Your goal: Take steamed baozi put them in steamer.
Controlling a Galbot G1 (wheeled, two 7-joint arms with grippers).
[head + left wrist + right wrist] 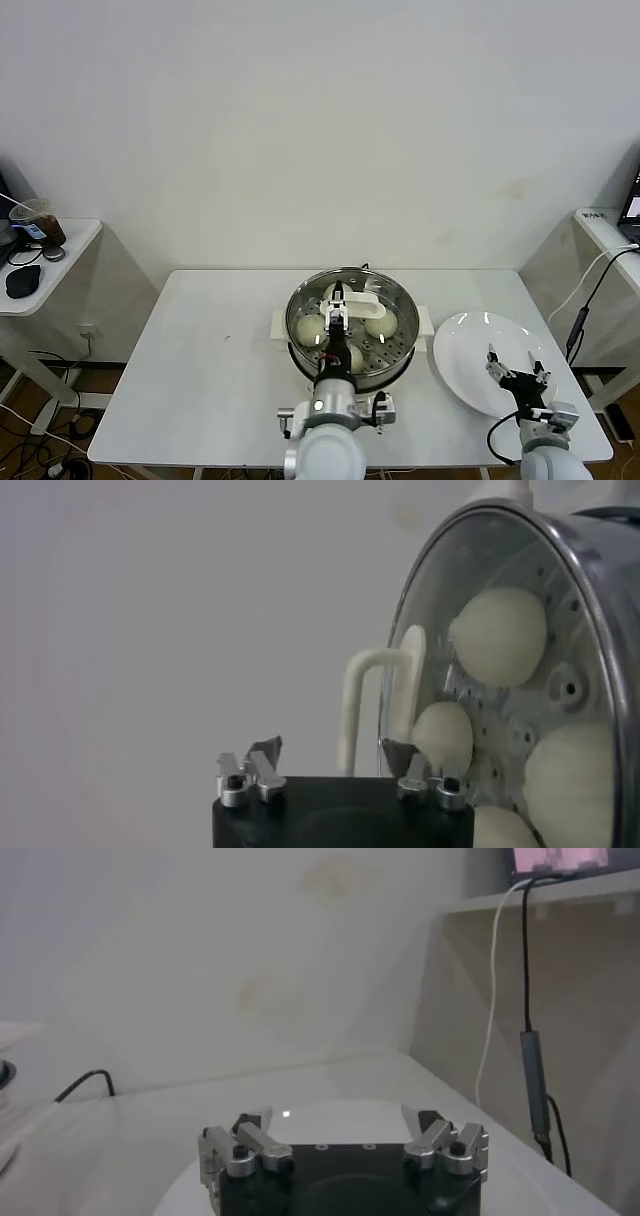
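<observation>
The steamer point(300, 352) stands at the table's middle, with the round glass lid's cream handle point(358, 299) over it. Several baozi lie inside; one point(309, 327) is at the left, another point(381, 324) at the right. My left gripper point(338, 312) hovers over the steamer, open and empty. In the left wrist view the baozi point(498, 635) show through the glass, and the lid handle point(368, 705) stands between my open left gripper's point(333, 750) fingers, close to one of them. My right gripper point(517, 365) is open and empty above the white plate point(470, 345), as the right wrist view point(340, 1116) also shows.
The plate point(330, 1110) holds nothing. A side table point(60, 250) with a cup and dark objects stands at the far left. A shelf with a hanging cable point(585, 300) stands at the right. The white table's left half point(210, 370) is bare.
</observation>
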